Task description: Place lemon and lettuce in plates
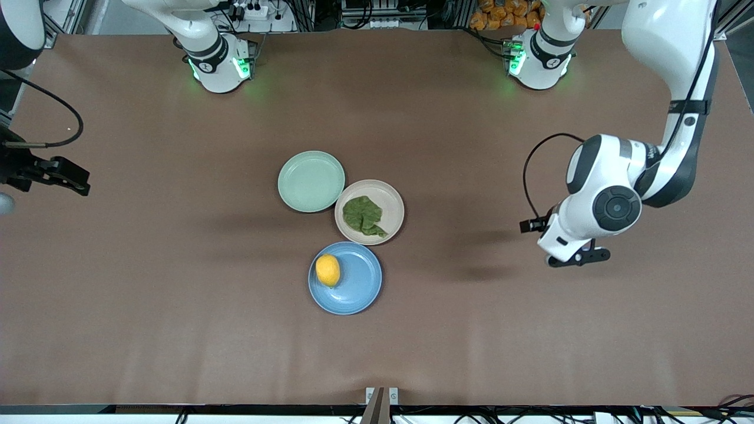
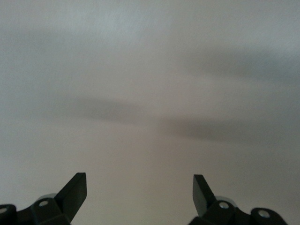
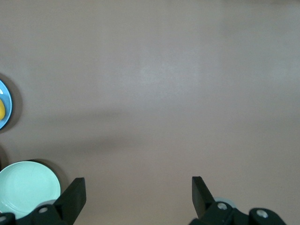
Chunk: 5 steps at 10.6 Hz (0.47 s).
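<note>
Resting in their plates, both task items showed the placing steps to be complete, so the step in hand was judged to be the withdrawal of the arms. The small oval yellow-orange lemon was seen lying in the round matte blue plate, toward the rim that faces the right arm's end of the table. The dark green wrinkled lettuce leaf was seen spread in the round beige-pink plate, which was set just beside the blue plate and farther from the front camera. A pale green plate of the same size was found empty, touching or nearly touching the beige-pink one. All three plates were grouped about the middle of the brown table, well apart from every edge and corner.

The left gripper was held over bare table toward the edge at the left arm's end; in the left wrist view its fingers were spread wide apart, with nothing held or touched. The right gripper was held over the edge at the right arm's end, its fingers likewise spread wide and empty, with the blue and pale green plates caught at the margin of its wrist view.

Little more was judged to be called for than parking both arms clear of the plates.
</note>
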Each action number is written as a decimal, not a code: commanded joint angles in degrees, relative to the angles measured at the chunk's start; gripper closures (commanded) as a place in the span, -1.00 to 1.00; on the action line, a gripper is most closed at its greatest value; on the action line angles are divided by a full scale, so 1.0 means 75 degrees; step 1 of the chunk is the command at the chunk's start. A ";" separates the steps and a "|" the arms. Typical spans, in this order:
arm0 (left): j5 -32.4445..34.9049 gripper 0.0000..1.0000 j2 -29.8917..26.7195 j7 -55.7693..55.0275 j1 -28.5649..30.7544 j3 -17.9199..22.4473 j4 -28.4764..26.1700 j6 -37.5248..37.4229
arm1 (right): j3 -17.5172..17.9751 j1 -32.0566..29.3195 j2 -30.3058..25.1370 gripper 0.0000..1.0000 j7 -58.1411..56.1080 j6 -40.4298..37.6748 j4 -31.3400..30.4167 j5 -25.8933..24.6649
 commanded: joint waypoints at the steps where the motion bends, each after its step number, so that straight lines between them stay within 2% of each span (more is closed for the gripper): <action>1: -0.0471 -1.00 -0.1260 0.0214 -0.0048 0.0159 -0.1442 0.0109 | -0.0086 -0.0020 -0.0500 -1.00 0.0102 -0.0038 -0.0303 -0.0062; 3: -0.0672 -1.00 -0.1894 0.0214 -0.0048 0.0183 -0.1902 0.0156 | -0.0086 -0.0067 -0.0724 -1.00 0.0102 -0.0097 -0.0397 -0.0038; 5: -0.0813 -1.00 -0.2211 0.0226 -0.0048 0.0277 -0.1786 0.0156 | -0.0261 0.0026 -0.0795 -1.00 0.0090 -0.0062 -0.0409 0.0055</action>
